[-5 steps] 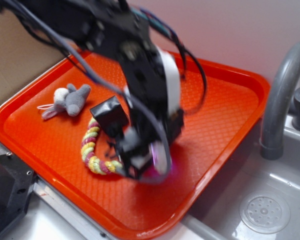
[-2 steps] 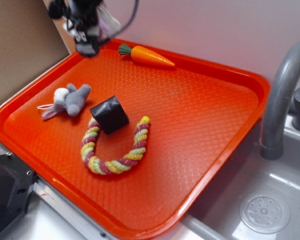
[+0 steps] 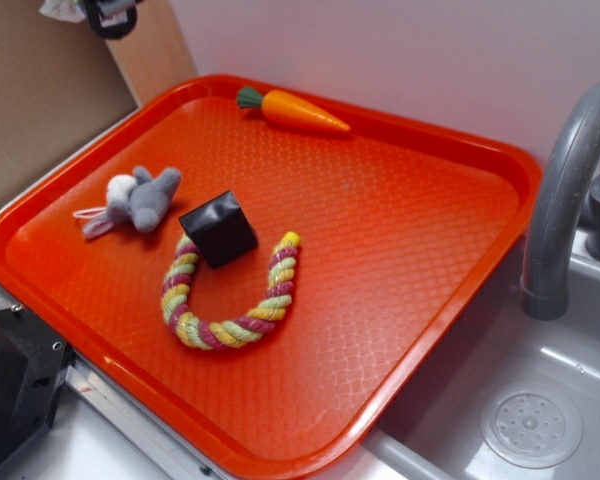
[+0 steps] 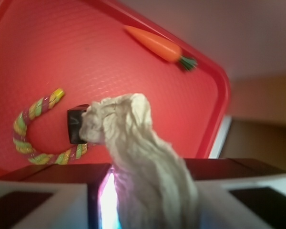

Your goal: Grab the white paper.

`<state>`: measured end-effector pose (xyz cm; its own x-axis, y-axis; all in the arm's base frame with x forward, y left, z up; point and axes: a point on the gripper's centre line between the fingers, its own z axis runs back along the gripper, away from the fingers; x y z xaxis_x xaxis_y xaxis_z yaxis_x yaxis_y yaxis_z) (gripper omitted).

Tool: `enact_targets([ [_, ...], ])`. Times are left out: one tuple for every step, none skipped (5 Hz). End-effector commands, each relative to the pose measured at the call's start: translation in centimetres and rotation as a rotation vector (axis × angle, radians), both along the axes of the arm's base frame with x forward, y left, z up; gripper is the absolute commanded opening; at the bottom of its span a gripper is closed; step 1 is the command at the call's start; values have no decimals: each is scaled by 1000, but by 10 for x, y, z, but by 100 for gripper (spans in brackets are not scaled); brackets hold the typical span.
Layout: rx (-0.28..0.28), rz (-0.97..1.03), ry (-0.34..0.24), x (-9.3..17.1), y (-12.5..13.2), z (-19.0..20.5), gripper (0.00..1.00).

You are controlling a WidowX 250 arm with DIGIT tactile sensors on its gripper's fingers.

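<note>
Up at the top left corner of the exterior view, only a sliver of the black gripper (image 3: 108, 15) shows, cut off by the frame edge, with a scrap of the crumpled off-white paper wad (image 3: 60, 9) beside it; from there I cannot tell how the fingers stand. The wrist view settles it: the wrinkled wad (image 4: 143, 162) fills the middle, rising from between the two pale fingers (image 4: 38, 205) at the bottom edge, which pinch it from either side, high above the tray.

Below lies the textured orange plastic tray (image 3: 410, 250), beside a grey sink with a curved grey faucet (image 3: 565, 190). On the tray rest a small orange toy carrot with a green top (image 3: 290, 110) near the far rim, a grey-and-white plush mouse (image 3: 135, 202) towards the left, a glossy black cube (image 3: 218, 229), and a braided rope of pink, yellow and green (image 3: 230, 300) curved in a U, one end touching the cube. The wrist view shows the carrot, cube and rope, the cube partly hidden behind the paper; the mouse and sink appear only in the exterior view.
</note>
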<state>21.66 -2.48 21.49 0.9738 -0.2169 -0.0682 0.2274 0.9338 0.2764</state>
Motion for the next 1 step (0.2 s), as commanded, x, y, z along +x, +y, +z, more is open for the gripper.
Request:
enact_targets([
  [-90, 143, -97, -17, -32, 9, 0],
])
